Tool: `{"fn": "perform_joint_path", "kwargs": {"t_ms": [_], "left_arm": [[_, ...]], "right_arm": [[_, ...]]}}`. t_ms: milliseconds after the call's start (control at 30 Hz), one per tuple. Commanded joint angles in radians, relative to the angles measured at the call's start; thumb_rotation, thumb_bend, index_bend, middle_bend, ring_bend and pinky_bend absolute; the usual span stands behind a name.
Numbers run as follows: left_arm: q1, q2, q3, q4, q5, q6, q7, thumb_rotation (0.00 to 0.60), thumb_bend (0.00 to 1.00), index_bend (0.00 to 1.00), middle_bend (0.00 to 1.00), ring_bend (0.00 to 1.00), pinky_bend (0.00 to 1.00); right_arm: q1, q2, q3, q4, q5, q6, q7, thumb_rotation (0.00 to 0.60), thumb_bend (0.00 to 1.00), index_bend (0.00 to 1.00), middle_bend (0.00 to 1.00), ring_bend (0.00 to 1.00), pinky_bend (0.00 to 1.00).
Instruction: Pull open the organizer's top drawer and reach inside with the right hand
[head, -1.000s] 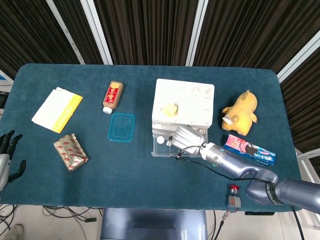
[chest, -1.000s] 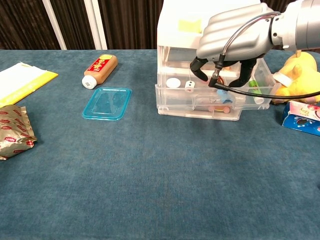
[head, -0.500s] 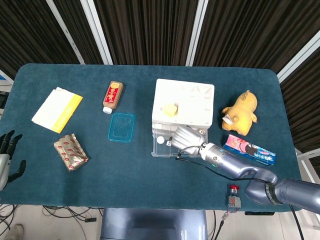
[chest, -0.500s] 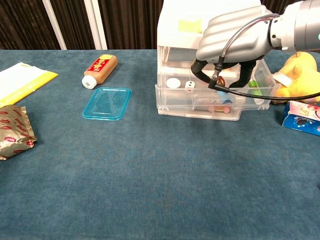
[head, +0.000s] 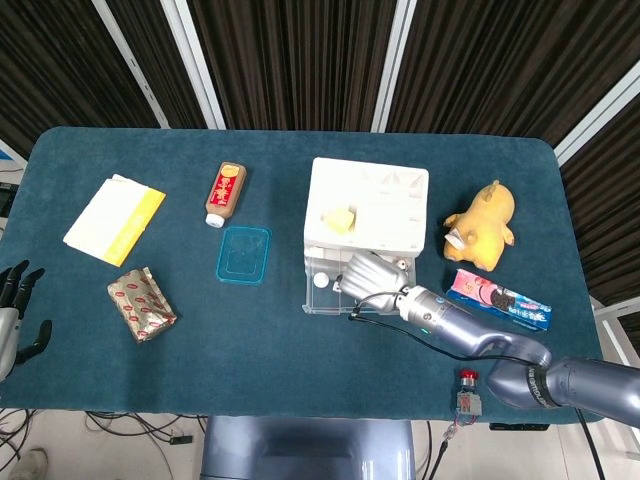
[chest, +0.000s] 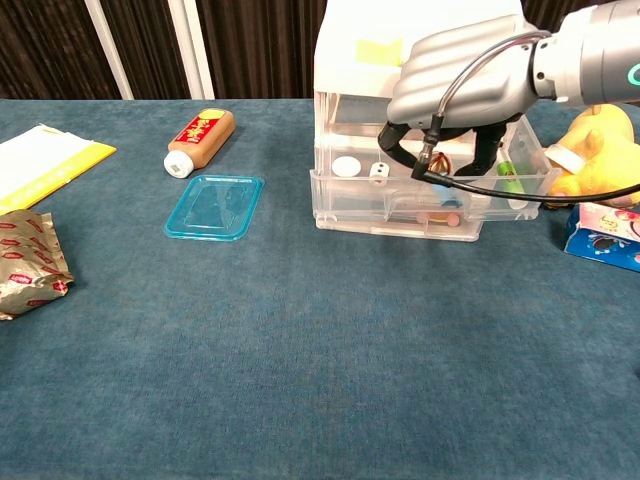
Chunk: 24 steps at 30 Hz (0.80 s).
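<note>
White translucent plastic drawer organizer (head: 366, 205) is sitting mid-table, long axis running left-right, drawer fronts facing the robot, top drawer (chest: 430, 178) sticking out toward the near edge. Right hand (chest: 462, 80) is hovering over the open drawer, fingers (chest: 390, 142) curling down into it; can't tell if it's gripping anything. Left hand (head: 14, 310) is idling at the table's left edge, fingers apart, holding nothing. Yellow plush toy (head: 482, 224) and blue cookie pack (head: 498, 299) are lying right of the organizer, blue plastic lid (head: 244, 253) and brown bottle (head: 225, 193) left.

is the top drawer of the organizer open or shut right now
Open, partly. In the head view the top drawer juts out past the organizer lid, showing small items inside, with the right hand over it.
</note>
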<state>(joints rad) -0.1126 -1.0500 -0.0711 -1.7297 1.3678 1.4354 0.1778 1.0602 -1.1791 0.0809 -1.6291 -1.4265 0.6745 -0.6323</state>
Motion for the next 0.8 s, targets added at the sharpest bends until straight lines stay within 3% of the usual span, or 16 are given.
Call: {"fn": "perform_joint_path", "kwargs": {"t_ms": [33,800], "left_arm": [[0.0,0.0,0.0,0.0,0.0,0.0,0.0,0.6,0.42,0.1,0.02,0.0,0.0],[0.0,0.002,0.001,-0.002,-0.001,-0.002,-0.001,0.6,0.42,0.1,0.02,0.0,0.0]], "right_arm": [[0.002,-0.002,0.002,0.004,0.007,-0.002,-0.001,0.6,0.28,0.5,0.98,0.97,0.98],[0.004,-0.008,-0.003,0.003,0.026,0.008,-0.025,0.6,0.28,0.55,0.99,0.97,0.98]]}}
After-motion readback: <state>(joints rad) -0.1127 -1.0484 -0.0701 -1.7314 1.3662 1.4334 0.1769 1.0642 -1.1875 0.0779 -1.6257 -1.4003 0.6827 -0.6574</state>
